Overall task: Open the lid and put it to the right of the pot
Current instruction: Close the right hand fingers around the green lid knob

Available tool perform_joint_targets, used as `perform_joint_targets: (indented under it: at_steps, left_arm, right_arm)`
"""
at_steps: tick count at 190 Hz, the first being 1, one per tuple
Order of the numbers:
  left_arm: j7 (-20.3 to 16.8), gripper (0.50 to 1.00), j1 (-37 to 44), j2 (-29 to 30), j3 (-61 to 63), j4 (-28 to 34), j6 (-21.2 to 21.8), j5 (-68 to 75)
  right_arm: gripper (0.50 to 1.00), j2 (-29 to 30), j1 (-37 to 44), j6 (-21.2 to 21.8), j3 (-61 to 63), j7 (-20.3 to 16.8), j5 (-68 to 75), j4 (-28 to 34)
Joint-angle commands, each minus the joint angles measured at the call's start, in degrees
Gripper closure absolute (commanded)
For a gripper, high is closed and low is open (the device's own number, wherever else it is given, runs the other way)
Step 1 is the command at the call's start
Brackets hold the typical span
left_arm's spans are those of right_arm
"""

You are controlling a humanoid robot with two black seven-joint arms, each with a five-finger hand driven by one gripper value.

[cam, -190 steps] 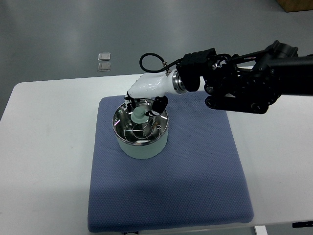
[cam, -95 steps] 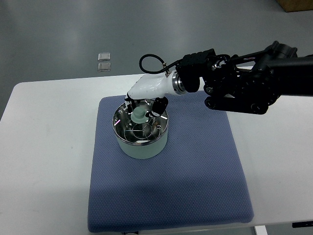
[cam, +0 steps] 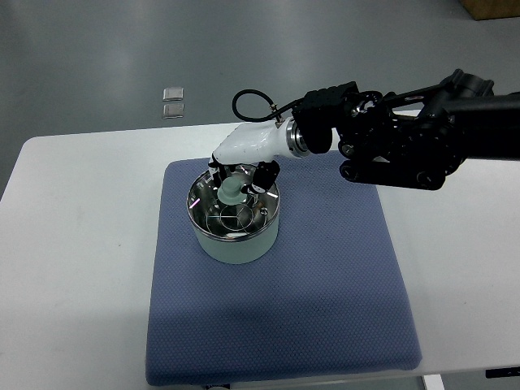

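Observation:
A pale green pot stands on the blue mat, left of the mat's middle. Its glass lid with a pale knob rests on the rim. My right hand, white with dark fingers, reaches in from the right and hangs directly over the knob. Its fingers curl around the knob on both sides and seem to grip it. The lid still sits flat on the pot. The left arm does not show.
The mat lies on a white table. Open mat surface stretches to the right of the pot. My black right forearm crosses above the mat's far right corner. Two small clear squares lie on the grey floor beyond the table.
Almost nothing differs; the right hand stays over the knob, shifted only a pixel or two, and the lid has not risen.

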Motion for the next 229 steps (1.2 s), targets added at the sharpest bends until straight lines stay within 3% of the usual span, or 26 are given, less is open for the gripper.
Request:
perform_joint_targets:
  at_steps: [1,51,131,140,154,155,171,229]
  left_arm:
    - [0.07,0.5,0.0,0.0,0.0,0.0,0.0,0.0]
    - [0.07,0.5,0.0,0.0,0.0,0.0,0.0,0.0]
    - [-0.02,0.5,0.0,0.0,0.0,0.0,0.0,0.0]
    - [0.06,0.5,0.0,0.0,0.0,0.0,0.0,0.0]
    - [-0.02,0.5,0.09,0.0,0.0,0.0,0.0,0.0]
    - [-0.02,0.5,0.0,0.0,0.0,0.0,0.0,0.0]
    - [-0.02,0.5,0.0,0.0,0.0,0.0,0.0,0.0]
    - [0.07,0.5,0.0,0.0,0.0,0.0,0.0,0.0]
  right_arm:
    - [0.838,0.0,-0.09,0.02,-0.01,0.06,0.03,0.01]
    - [0.84,0.35,-0.09,0.02,-0.01,0.06,0.12,0.01]
    - [0.885,0.35,-0.09,0.02,-0.01,0.06,0.12,0.01]
    - [0.916,0.35,-0.09,0.02,-0.01,0.06,0.03,0.01]
    - [0.92,0.35,-0.09,0.02,-0.01,0.06,0.03,0.01]
    - [0.94,0.26,0.0,0.02,-0.01,0.06,0.03,0.01]
    - [0.993,0.26,0.0,0.02,-0.01,0.06,0.03,0.01]
    - [1.0,0.09,0.09,0.02,-0.01,0.5,-0.06,0.18]
